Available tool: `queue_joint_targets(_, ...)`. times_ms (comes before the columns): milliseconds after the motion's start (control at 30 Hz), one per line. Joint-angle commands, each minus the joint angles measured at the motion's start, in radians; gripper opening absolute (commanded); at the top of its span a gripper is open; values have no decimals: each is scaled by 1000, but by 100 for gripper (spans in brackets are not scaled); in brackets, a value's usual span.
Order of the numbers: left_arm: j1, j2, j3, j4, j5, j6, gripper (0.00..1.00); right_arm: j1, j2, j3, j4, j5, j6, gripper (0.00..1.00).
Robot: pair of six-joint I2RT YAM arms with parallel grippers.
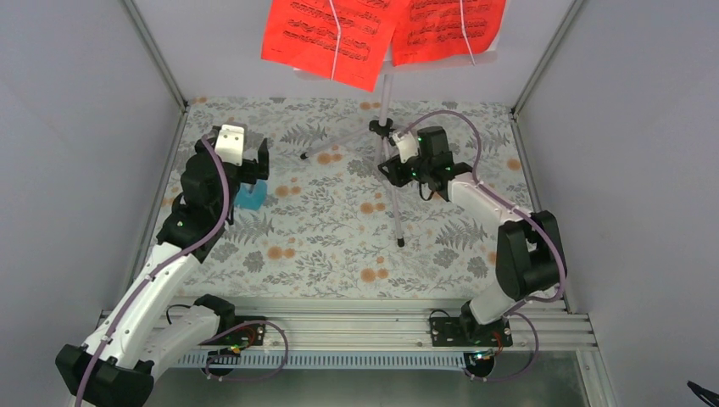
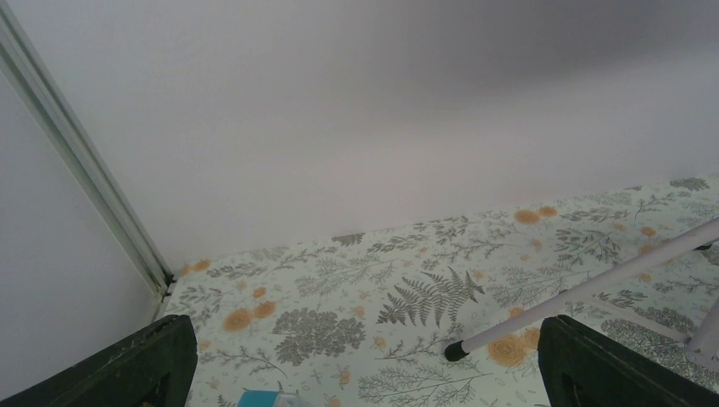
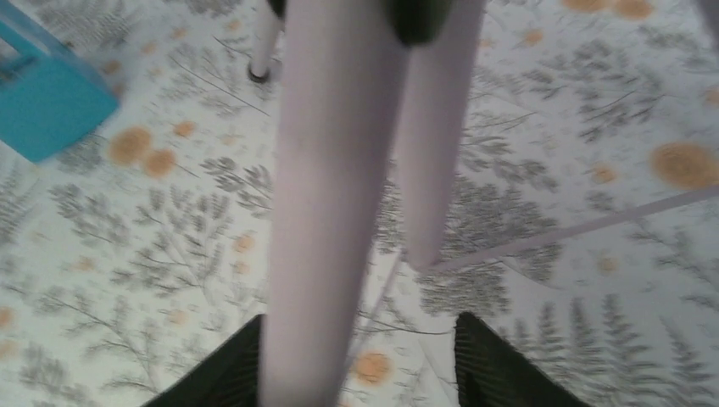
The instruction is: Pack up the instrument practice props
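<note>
The pale lilac music stand (image 1: 387, 102) stands upright at the back, and bright red sheet-music pages (image 1: 326, 38) rest on its desk. My right gripper (image 1: 392, 165) sits around one of the stand's legs (image 3: 326, 170). The jaws are open: the leg lies against the left finger, with a gap to the right finger (image 3: 496, 365). The light-blue metronome (image 1: 250, 197) stands on the table at the left, also visible from the right wrist (image 3: 47, 102). My left gripper (image 2: 365, 365) hovers wide open well above the metronome (image 2: 259, 398), holding nothing.
A floral cloth (image 1: 331, 246) covers the table. Grey walls with metal corner posts (image 1: 157, 55) close in the left, back and right. The stand's splayed legs (image 1: 395, 212) reach across the middle, and one leg tip (image 2: 458, 349) lies near my left gripper.
</note>
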Motion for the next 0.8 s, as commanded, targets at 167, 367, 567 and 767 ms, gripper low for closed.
queue_joint_targets(167, 5, -34, -30, 37, -15, -7, 100, -19, -115, -107, 128, 87, -43, 75)
queue_joint_targets(367, 4, -38, -33, 40, -32, -8, 100, 3, -156, -229, 204, 92, 14, 75)
queue_joint_targets(567, 5, -127, -85, 103, -50, -12, 100, 10, -150, -267, 222, 227, 57, 75)
queue_joint_targets(767, 4, -140, -89, 108, -65, -11, 100, 6, -167, -269, 227, 358, 82, 75)
